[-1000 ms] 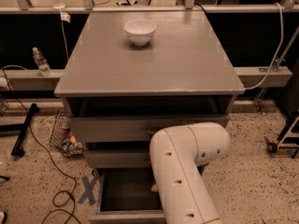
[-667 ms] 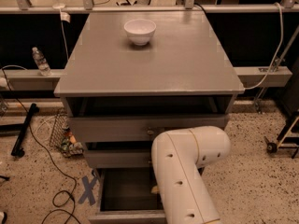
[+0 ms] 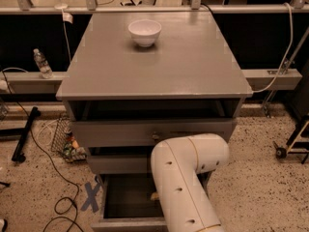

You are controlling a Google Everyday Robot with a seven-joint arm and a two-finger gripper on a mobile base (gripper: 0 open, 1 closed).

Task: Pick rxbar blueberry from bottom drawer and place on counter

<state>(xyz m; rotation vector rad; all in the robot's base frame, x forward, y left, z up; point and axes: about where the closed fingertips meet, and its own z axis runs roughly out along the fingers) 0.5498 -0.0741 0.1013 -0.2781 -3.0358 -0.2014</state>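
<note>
One white arm point(image 3: 186, 178) reaches down into the open bottom drawer point(image 3: 126, 203), hiding the gripper (whether it grips anything I cannot tell) and the rxbar blueberry, presumably inside. Best to descend slowly, square to the bar, then lift clear toward the counter point(image 3: 159, 71).

1. Arm point(image 3: 186, 187): cream-white shell, thick round tube sections, smooth and slightly glossy.
2. Elbow point(image 3: 208, 152): fat rounded bend, same cream colour.
3. Seam ring point(image 3: 194, 151): thin tan line around the shell, just right of the elbow.
4. Holes point(image 3: 175, 189): small dark round recesses in a row down the near link's left side.
5. Gripper: hidden behind the arm.
</note>
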